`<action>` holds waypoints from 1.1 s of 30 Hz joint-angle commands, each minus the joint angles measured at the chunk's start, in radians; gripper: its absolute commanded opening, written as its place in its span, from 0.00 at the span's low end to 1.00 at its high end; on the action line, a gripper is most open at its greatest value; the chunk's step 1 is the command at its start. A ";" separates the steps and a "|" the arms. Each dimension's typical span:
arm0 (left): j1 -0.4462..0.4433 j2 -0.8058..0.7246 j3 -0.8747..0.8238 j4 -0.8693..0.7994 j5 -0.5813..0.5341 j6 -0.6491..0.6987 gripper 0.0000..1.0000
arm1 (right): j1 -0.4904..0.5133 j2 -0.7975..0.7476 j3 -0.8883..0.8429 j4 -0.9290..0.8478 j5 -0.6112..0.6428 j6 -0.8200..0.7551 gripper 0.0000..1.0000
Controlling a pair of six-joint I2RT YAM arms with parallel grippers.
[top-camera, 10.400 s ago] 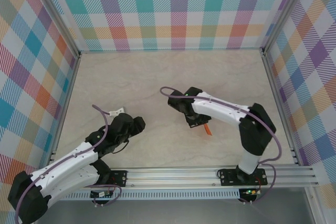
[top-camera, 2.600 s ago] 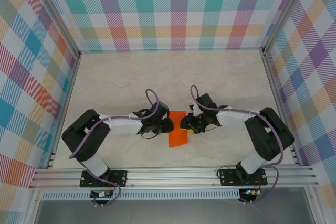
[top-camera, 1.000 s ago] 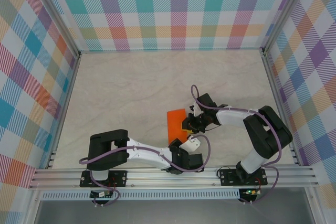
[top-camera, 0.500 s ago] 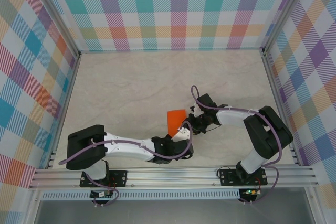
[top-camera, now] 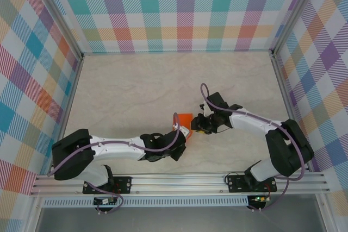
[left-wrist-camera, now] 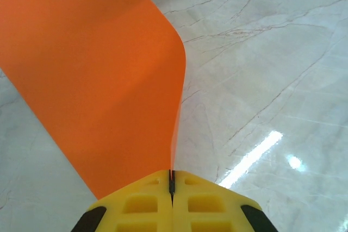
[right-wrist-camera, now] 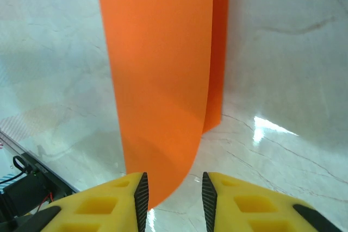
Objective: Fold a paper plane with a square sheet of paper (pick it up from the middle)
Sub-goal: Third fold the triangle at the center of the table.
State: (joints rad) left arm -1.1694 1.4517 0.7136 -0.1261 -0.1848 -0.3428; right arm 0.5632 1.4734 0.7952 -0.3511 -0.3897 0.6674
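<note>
Two shifts just now: clamped tight on the square sheet of paper (left-wrist-camera: pixel 98 69) with the left gripper (left-wrist-camera: pixel 171 183), mid-table, lifted and curling; loosened at the right gripper (right-wrist-camera: pixel 174 191), jaws parted around it. Probably regrasping before folding.

Bright orange sheet (left-wrist-camera: pixel 98 69); cream marbled table (top-camera: pixel 136 85); pastel plaid walls (top-camera: pixel 185 9); yellow-fingered right pincer (right-wrist-camera: pixel 173 188).

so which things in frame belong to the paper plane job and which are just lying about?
Job: orange paper sheet, curved; left gripper, shut on its edge; right gripper, jaws apart with the sheet between them.
Just fixtures: marble-look tabletop, plaid walls, aluminium rail.
</note>
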 commanded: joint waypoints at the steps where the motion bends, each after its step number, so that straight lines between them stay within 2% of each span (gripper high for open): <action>1: 0.047 -0.052 -0.035 0.043 0.122 0.011 0.00 | -0.003 0.022 0.059 -0.018 -0.015 -0.057 0.25; 3: 0.073 -0.068 -0.052 0.053 0.165 0.009 0.00 | -0.003 0.075 0.096 -0.011 -0.055 -0.076 0.19; 6: 0.100 -0.076 -0.064 0.057 0.197 0.011 0.00 | -0.002 0.154 0.149 -0.009 -0.084 -0.096 0.15; 13: 0.150 -0.074 -0.075 0.069 0.266 0.019 0.00 | 0.006 0.321 0.260 -0.044 -0.099 -0.157 0.15; 18: 0.187 -0.068 -0.079 0.074 0.314 0.036 0.00 | 0.010 0.420 0.329 -0.107 -0.018 -0.197 0.15; 33: 0.295 -0.038 -0.072 0.066 0.382 0.066 0.00 | 0.030 0.475 0.320 -0.108 0.017 -0.209 0.16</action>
State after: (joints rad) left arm -0.8970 1.3994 0.6437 -0.0719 0.1745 -0.3038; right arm 0.5781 1.9049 1.1168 -0.4252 -0.3973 0.4805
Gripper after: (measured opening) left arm 0.045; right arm 0.158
